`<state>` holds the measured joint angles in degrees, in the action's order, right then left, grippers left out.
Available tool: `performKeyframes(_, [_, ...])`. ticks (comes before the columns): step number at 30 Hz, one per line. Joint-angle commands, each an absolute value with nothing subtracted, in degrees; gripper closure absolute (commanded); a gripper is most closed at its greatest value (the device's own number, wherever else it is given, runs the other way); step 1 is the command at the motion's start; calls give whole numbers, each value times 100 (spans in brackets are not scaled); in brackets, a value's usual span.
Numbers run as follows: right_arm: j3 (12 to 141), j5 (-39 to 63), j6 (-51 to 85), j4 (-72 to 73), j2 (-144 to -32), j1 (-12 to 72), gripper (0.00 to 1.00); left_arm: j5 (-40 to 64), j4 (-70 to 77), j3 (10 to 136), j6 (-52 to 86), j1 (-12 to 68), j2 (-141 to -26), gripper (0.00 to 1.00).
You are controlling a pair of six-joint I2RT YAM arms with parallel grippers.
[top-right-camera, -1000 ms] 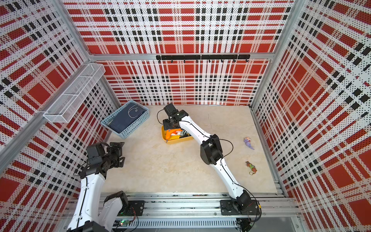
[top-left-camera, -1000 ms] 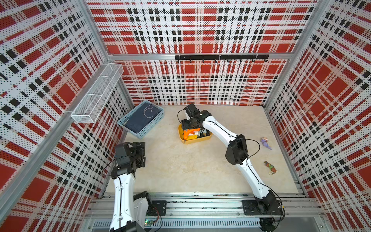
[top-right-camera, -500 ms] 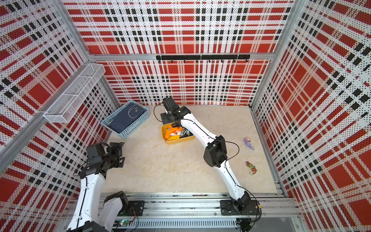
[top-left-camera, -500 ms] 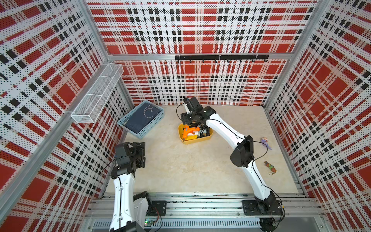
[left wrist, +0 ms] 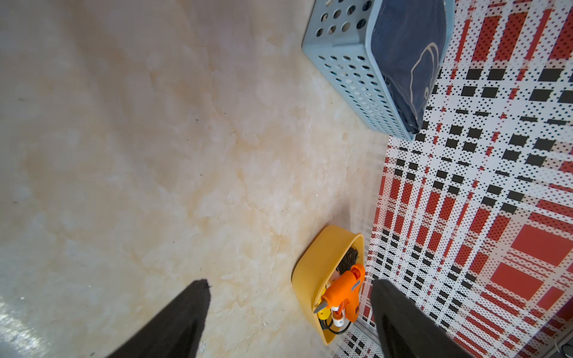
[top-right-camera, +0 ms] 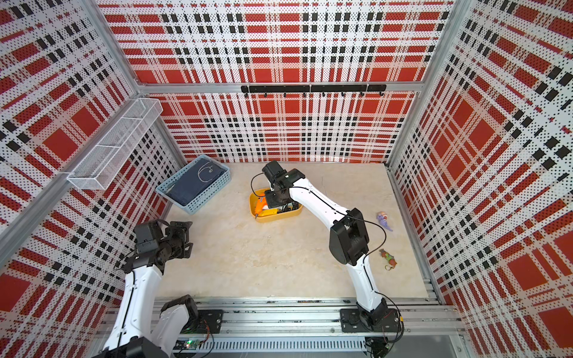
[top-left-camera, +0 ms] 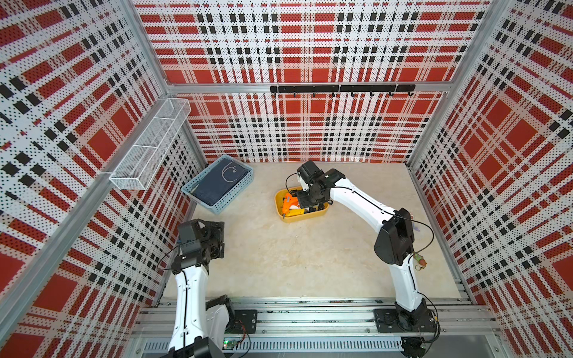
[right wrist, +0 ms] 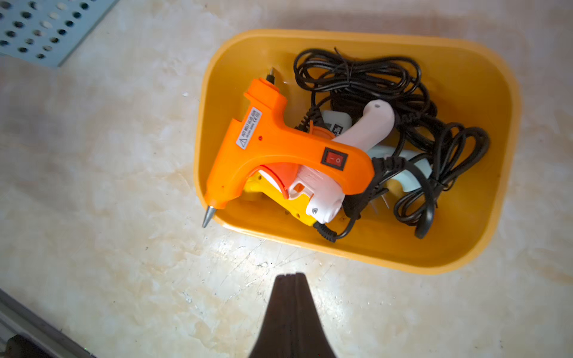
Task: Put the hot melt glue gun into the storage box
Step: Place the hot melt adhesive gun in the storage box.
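Right gripper (right wrist: 290,276), tapered jaws pressed together, near smooth round-cornered storage box (right wrist: 483,93).

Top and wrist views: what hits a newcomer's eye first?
The red, black and white plaid walls all round the cell. Next, the orange glue gun lying atop other guns and black cable in the yellow storage box mid-table near the back, nozzle overhanging its rim. The right tool hangs shut and empty close by.

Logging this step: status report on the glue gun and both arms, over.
Right fingers shut, empty, outside the storage box. Left fingers open, far off. Glue gun inside atop other guns and cords, nozzle over rim. Nothing blocking.
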<state>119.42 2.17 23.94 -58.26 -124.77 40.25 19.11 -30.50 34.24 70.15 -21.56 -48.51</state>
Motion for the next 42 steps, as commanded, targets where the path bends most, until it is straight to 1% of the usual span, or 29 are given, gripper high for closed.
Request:
performKeyframes(1, [12254, 355, 2552, -5877, -12825, 3965, 100, 1857, -3067, 3577, 6915, -2214, -4853, 11])
performKeyframes(7, [13057, 325, 2706, -5951, -13611, 3859, 100, 1855, -3074, 3578, 6951, -2219, -4756, 11])
performKeyframes(15, [13830, 307, 2907, -5841, -14331, 3797, 100, 1823, -3077, 3581, 6987, -2223, -4741, 11])
performKeyframes(23, [14306, 279, 3073, -5590, -14697, 3797, 100, 1804, -3077, 3665, 6966, -2222, -4876, 10])
performKeyframes(28, [14086, -105, 2811, -5614, -14318, 3771, 100, 1797, -3080, 3691, 6947, -2212, -4875, 10])
performKeyframes(31, [13615, -208, 2799, -5644, -14122, 3627, 95, 1786, -3083, 3656, 6958, -2215, -4883, 10])
performKeyframes(34, [13495, -281, 2751, -5615, -14110, 3501, 93, 1778, -3081, 3656, 6940, -2212, -4926, 10])
performKeyframes(36, [13599, -300, 2675, -5535, -14203, 3472, 91, 1767, -3072, 3674, 6931, -2183, -4956, 10])
performKeyframes(39, [14150, -204, 2603, -5613, -14489, 3424, 89, 1767, -3054, 3696, 6927, -2154, -4984, 10])
performKeyframes(41, [14339, -131, 2515, -5618, -14506, 3427, 85, 1767, -3056, 3743, 6930, -2143, -4988, 10])
performKeyframes(42, [14228, -33, 2492, -5505, -14391, 3433, 81, 1762, -3055, 3763, 6927, -2138, -4984, 10])
